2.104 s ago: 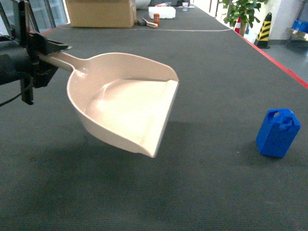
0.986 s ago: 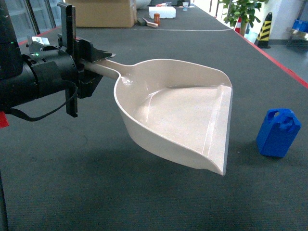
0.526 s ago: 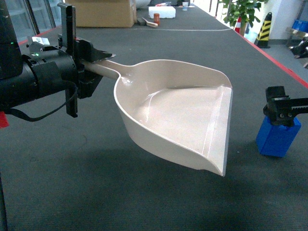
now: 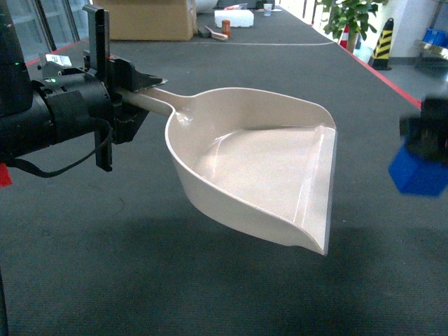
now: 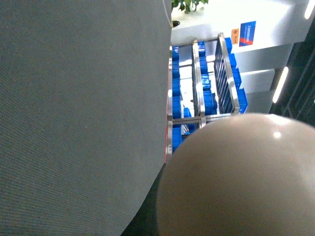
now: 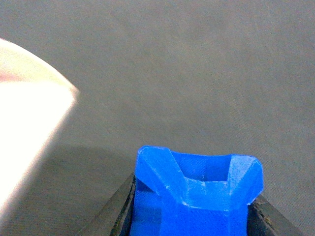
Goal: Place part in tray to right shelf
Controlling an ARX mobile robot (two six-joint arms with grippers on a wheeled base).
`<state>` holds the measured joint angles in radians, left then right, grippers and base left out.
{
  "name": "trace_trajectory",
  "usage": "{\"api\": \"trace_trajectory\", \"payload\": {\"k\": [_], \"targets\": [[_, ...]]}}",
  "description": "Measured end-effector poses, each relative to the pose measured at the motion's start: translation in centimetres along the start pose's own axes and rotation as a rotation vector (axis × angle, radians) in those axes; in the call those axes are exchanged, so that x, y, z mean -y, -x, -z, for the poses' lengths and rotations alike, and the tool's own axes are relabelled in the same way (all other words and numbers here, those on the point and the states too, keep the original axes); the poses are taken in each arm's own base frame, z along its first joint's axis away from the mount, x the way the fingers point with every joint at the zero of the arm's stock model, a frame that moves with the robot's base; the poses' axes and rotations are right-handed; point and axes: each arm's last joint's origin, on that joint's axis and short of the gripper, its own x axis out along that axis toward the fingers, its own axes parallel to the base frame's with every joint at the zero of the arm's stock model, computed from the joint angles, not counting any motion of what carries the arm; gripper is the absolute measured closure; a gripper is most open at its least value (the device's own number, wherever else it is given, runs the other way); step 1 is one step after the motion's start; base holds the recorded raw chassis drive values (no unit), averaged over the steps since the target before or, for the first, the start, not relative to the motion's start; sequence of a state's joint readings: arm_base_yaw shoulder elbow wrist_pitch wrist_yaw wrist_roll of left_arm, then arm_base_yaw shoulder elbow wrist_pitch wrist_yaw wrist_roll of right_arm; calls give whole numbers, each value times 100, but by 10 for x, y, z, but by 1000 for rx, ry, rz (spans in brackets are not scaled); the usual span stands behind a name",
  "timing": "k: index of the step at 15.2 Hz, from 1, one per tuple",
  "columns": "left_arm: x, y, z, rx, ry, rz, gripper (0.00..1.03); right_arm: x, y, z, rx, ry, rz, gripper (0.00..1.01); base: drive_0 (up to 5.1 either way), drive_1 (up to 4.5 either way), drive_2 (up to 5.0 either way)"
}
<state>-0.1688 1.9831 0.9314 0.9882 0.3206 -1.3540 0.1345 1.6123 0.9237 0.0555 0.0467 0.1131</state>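
At the left of the head view the left gripper (image 4: 129,87) is clamped on the long handle of the tray (image 4: 259,168), which hangs tilted above the dark carpeted floor (image 4: 210,294), its flat lip pointing to the lower right. At the right edge of that view the right gripper (image 4: 427,136) (blurred) has the part (image 4: 420,175) between its jaws, clear of the floor and just beside the tray's lip. In the right wrist view the part (image 6: 197,196) fills the bottom centre with a dark finger (image 6: 118,214) pressed against each side, the tray's pale rim (image 6: 29,123) at the left. The left wrist view shows the tray's rounded underside (image 5: 241,177) at lower right and the right shelf (image 5: 206,98) with blue crates (image 5: 231,78) in the upper middle.
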Motion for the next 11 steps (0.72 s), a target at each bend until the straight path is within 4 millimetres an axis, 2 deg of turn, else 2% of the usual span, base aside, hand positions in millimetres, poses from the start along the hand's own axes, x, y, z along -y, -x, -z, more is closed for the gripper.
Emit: {"api": "trace_trajectory", "payload": {"k": [2,3,4,5,6,7,8,9,11], "targets": [[0,-1,2,-7,0,1,87,-35,45,-38,176,16,-141,54,0,0,0],[0,-1,2,-7,0,1,87,-70,59,-60,288,32,-237,54,0,0,0],[0,0,0,0,0,0,87,-131,23,-41,185,73,-291,54,0,0,0],[0,0,0,-1,0,1,87,-146,11,-32,141,81,-287,54,0,0,0],[0,0,0,-2,0,0,87,-157,4,-26,103,84,-298,54,0,0,0],[0,0,0,-1,0,0,87,-165,2,-23,104,91,-287,48,0,0,0],[0,0,0,-2,0,0,87,-166,3,-25,144,83,-257,37,0,0,0],[0,0,0,-1,-4,-1,87,-161,12,-30,227,61,-226,26,0,0,0],[0,0,0,2,-7,-2,87,-135,51,-44,406,10,-154,4,0,0,0]]}}
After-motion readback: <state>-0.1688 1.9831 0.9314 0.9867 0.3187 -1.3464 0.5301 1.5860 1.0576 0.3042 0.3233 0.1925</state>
